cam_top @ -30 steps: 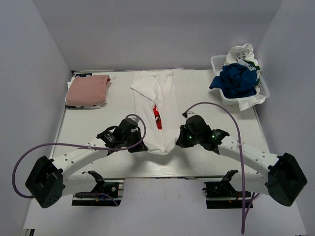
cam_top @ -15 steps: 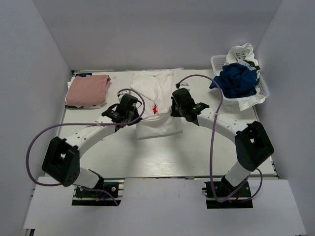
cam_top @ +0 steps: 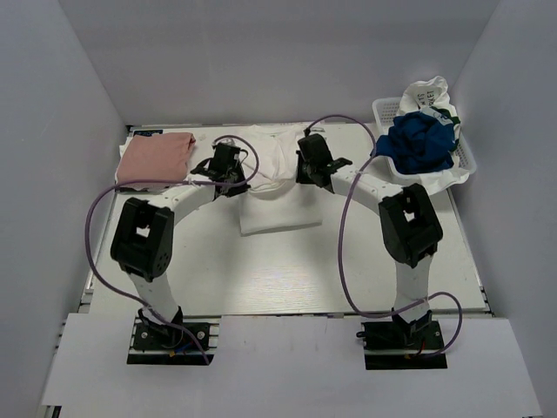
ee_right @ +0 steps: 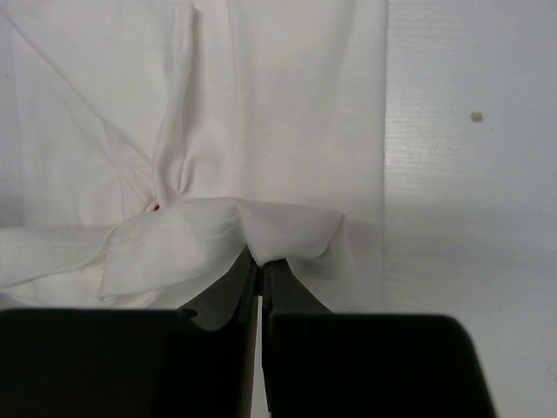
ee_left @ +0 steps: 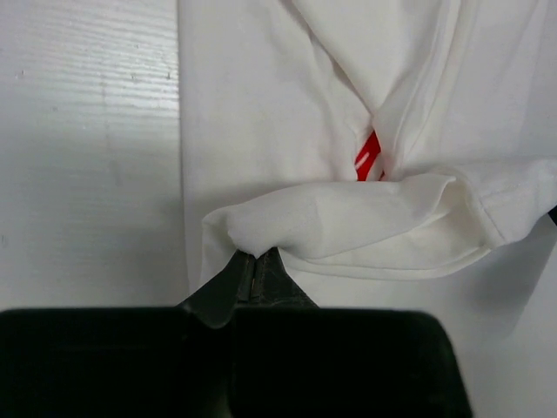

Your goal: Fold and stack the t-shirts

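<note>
Far left, far end of table (cam_top: 287, 270): pink tee (cam_top: 155, 160), folded, lying flat, likely the start of the stack.

Left gripper (ee_left: 254, 257): closed tight, pinching the left corner of the white tee's (cam_top: 278, 213) hem, cloth bunched just ahead of the tips. Sliver of red print (ee_left: 367, 157) showing in a crease beyond the pinch.

White tee: centre of table toward the far side, already narrowed lengthwise, near hem lifted and carried over the far part. Doubled edge lying flat on the near side.

Right gripper (ee_right: 259, 259): also pinched tight, on the right hem corner, level with the left one and hanging just above the lower layer.

Far right: basket (cam_top: 380, 109) holding a crumpled blue tee (cam_top: 422, 139) and a white-and-green one (cam_top: 426, 90), both unfolded, well apart from the work.

Step in hand, by the look of it: bottom-to-top half fold of the white tee, hem about midway up the tee but not yet laid down.

Next move, judged: lower both corners together onto the far layer, match edges left and right, keep the hem taut between the pinches to avoid a sag or wrinkle in the middle, then release at once. After that, likely a grip on the near folded edge for another fold. Two basket tees yet to do.
</note>
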`<state>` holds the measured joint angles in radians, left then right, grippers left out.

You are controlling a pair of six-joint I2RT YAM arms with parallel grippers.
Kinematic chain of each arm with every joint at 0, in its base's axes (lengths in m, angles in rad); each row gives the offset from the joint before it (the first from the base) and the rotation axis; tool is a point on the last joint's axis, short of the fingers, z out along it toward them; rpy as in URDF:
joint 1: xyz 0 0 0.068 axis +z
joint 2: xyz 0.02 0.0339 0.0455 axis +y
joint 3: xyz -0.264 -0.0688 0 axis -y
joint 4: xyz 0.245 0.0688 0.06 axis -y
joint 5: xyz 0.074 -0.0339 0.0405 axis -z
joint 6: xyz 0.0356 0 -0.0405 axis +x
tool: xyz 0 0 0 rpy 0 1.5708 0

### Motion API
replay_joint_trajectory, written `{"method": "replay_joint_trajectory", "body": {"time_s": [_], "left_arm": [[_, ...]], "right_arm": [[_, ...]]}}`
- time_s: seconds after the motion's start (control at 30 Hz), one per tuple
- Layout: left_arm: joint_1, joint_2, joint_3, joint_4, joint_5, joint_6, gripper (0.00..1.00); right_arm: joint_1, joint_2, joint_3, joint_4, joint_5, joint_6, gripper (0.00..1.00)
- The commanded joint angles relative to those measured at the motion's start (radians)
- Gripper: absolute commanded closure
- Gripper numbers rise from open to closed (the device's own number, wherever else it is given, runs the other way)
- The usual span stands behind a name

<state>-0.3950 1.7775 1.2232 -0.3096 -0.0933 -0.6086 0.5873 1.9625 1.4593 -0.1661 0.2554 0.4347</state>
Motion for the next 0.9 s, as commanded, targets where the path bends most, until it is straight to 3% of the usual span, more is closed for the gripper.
{"method": "replay_joint_trajectory", "body": {"time_s": [0.0,0.03,0.07,0.1,0.13,0.17,0.2,0.3,0.33,0.43,0.47,0.6,0.63,0.73,0.87], "left_arm": [[0.025,0.062,0.115,0.002,0.046,0.04,1.0],[0.037,0.086,0.139,-0.014,0.046,0.04,1.0],[0.05,0.124,0.159,-0.026,0.046,0.04,0.89],[0.05,0.141,0.195,-0.037,0.046,0.04,0.69],[0.065,0.155,0.214,-0.037,0.046,0.04,0.04],[0.085,0.166,0.267,-0.037,0.011,0.04,0.0],[0.096,0.195,0.303,-0.046,-0.002,0.027,0.0],[0.123,0.229,0.442,-0.121,0.035,0.027,0.0],[0.124,0.22,0.443,-0.137,0.052,0.044,0.0],[0.124,0.102,0.308,-0.07,0.093,0.053,0.0],[0.124,0.067,0.192,-0.044,0.139,0.053,0.0],[0.101,-0.073,-0.048,0.006,0.227,0.063,0.0],[0.088,-0.085,-0.123,0.023,0.309,0.063,0.0],[0.078,-0.095,-0.2,0.053,0.388,0.063,0.0],[0.059,-0.104,-0.257,0.044,0.411,0.063,0.0]], "right_arm": [[-0.021,0.071,0.104,0.008,-0.008,-0.024,1.0],[-0.029,0.102,0.146,-0.007,-0.033,-0.027,0.91],[-0.032,0.136,0.162,-0.009,-0.045,-0.022,0.82],[-0.043,0.168,0.188,-0.004,-0.059,-0.027,0.59],[-0.049,0.18,0.22,0.01,-0.085,-0.031,0.51],[-0.049,0.2,0.229,0.028,-0.085,-0.042,0.45],[-0.052,0.213,0.271,0.031,-0.09,-0.04,0.32],[-0.063,0.173,0.262,0.039,-0.113,-0.057,0.24],[-0.057,0.155,0.218,0.051,-0.125,-0.066,0.1],[-0.047,0.033,0.043,0.118,-0.165,-0.086,0.1],[-0.053,-0.02,-0.04,0.138,-0.176,-0.083,0.1],[-0.061,-0.209,-0.298,0.194,-0.153,0.011,0.1],[-0.063,-0.226,-0.362,0.168,-0.142,0.047,0.1],[-0.079,-0.272,-0.414,0.076,-0.099,0.128,0.1],[-0.11,-0.301,-0.479,0.088,-0.137,0.17,0.1]]}}
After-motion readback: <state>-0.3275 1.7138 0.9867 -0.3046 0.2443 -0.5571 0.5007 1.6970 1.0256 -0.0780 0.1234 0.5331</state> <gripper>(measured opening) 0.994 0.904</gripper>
